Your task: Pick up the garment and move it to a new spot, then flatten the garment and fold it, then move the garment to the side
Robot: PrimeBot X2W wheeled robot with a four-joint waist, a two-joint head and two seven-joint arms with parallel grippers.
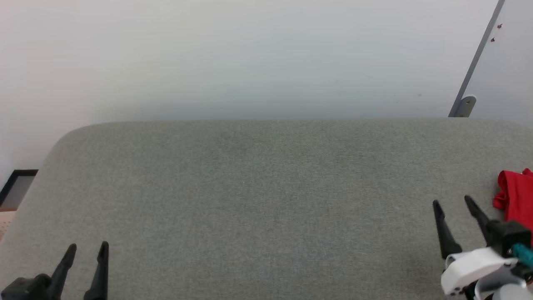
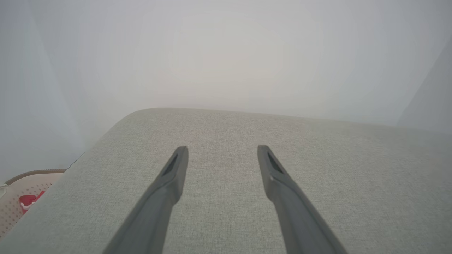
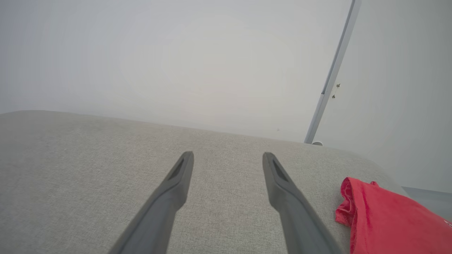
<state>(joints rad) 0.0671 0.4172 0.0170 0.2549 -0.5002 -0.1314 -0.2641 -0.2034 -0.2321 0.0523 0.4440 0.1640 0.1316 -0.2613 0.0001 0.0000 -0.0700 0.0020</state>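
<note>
Just right of the right pincer [image 1: 452, 201], on the grey surface [image 1: 266, 187], lies the garment [image 1: 516, 196]: folded, cropped by the frame, long axis unreadable. Right pincer stands apart and empty, fingers clear of the garment. Left pincer [image 1: 88, 245], also apart, sits well to the left of the right pincer, so the right arm is judged nearer.

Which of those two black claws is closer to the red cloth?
The right gripper: the red garment lies just beside it; the left gripper sits across the grey cushion.
</note>
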